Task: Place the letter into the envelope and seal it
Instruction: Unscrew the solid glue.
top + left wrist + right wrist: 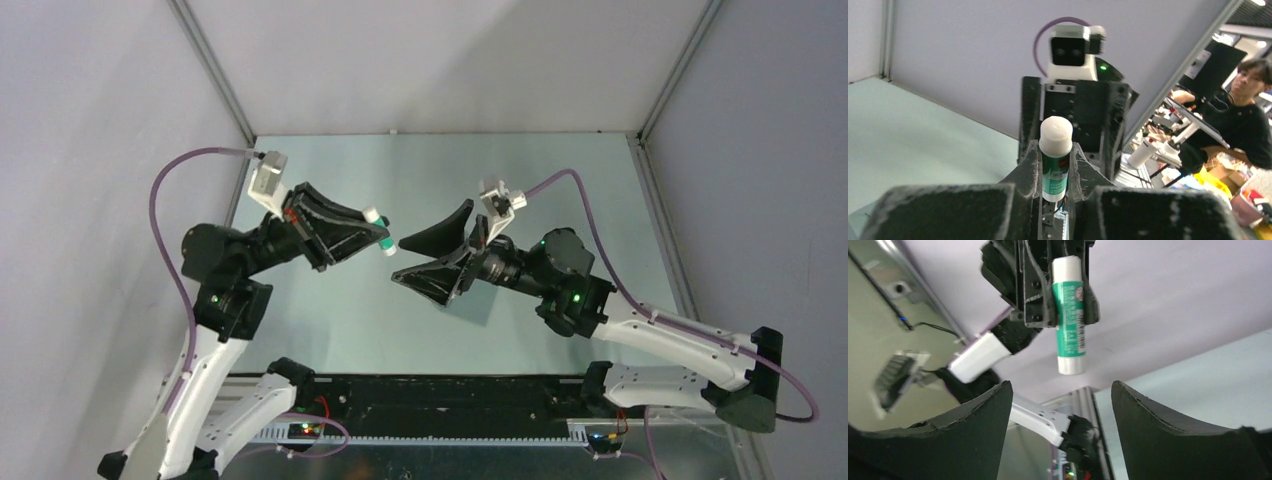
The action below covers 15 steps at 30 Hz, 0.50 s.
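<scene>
— What is going around the green table point(330, 330)?
— Grey walls point(440, 60) are standing round it, with metal posts point(212, 65) running up the corners.
— And outside?
— A person in black point(1248, 125) is looking on beside a messy desk point(1218, 175).

Looks evenly lit, soft and fairly bright, light from overhead. Only faint shadows on the table point(400, 165) toward its near edge. Slight sheen on the glue stick point(1068, 315). Mushy up close in the wrist views: blurry fingers point(948, 210) along the bottom.
</scene>
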Motion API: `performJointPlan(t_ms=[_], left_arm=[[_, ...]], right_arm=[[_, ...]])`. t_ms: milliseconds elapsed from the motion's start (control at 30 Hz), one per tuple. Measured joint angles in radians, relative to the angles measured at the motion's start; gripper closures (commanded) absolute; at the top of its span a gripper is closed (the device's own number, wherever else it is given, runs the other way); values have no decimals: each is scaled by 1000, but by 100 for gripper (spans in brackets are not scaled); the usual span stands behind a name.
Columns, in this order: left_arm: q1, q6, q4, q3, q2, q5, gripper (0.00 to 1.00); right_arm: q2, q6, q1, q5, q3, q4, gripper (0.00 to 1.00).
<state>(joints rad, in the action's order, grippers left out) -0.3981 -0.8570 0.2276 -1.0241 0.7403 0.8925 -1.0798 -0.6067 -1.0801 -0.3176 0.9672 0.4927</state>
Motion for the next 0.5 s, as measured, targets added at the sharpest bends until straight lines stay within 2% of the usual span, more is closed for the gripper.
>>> performJointPlan(t_ms=[300, 433, 500], left_arm=[[2, -10, -73, 0, 40, -90, 100], [2, -13, -74, 0, 32, -101, 100], [2, -14, -74, 0, 31, -101, 100]], right_arm=[[-82, 308, -196, 367, 223, -379, 25], [-139, 375, -234, 481, 310, -479, 31], [-161, 394, -239, 525, 338, -514, 37]])
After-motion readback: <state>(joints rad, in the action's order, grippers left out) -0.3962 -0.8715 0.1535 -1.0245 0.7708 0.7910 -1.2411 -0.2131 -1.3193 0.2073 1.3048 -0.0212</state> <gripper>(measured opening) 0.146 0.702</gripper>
